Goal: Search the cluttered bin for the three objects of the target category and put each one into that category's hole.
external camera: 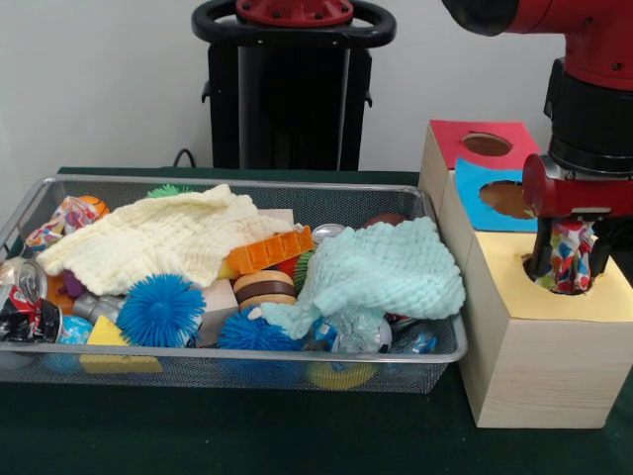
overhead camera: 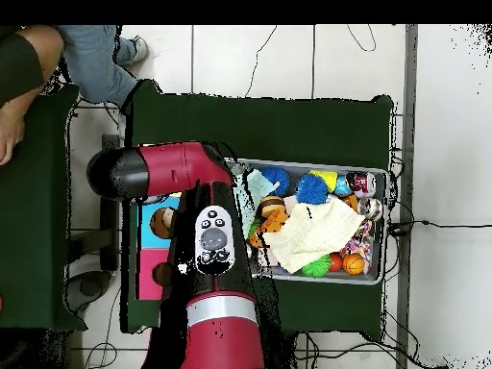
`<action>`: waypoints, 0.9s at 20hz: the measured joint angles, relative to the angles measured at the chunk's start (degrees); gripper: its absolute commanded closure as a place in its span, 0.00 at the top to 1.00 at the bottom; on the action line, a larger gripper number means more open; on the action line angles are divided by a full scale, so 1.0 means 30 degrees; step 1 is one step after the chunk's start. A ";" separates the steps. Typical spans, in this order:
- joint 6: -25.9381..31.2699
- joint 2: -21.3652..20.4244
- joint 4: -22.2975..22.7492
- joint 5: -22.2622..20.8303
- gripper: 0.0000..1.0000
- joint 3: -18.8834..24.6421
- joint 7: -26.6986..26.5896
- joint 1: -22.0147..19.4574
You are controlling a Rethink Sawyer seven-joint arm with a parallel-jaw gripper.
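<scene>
My gripper [external camera: 571,259] hangs straight over the round hole in the yellow-topped box [external camera: 514,297] at the right. It is shut on a crumpled, multicoloured patterned packet [external camera: 572,247], whose lower end dips into the hole. Its dark fingers [external camera: 543,259] stand on either side of the packet. The wire mesh bin [external camera: 297,185] fills the left and middle, packed with clutter. In the overhead view the red arm [overhead camera: 207,240] hides the gripper and the yellow box.
Behind the yellow box stand a blue-topped box [external camera: 475,186] and a red-topped box [external camera: 453,137], each with a hole. The bin holds a yellow cloth [external camera: 158,237], a mint cloth [external camera: 381,267], blue spiky balls [external camera: 160,310], an orange block [external camera: 269,250] and crushed cans [external camera: 25,297]. A person [overhead camera: 58,62] shows at the overhead view's top left.
</scene>
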 measured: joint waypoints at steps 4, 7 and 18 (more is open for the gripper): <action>0.0000 0.0002 0.0000 -0.0004 1.00 -0.0003 0.0000 0.0000; 0.0000 0.0000 -0.0003 0.0000 1.00 -0.0003 0.0000 0.0000; 0.0000 -0.0621 0.0473 0.0004 1.00 0.0006 0.0004 0.0012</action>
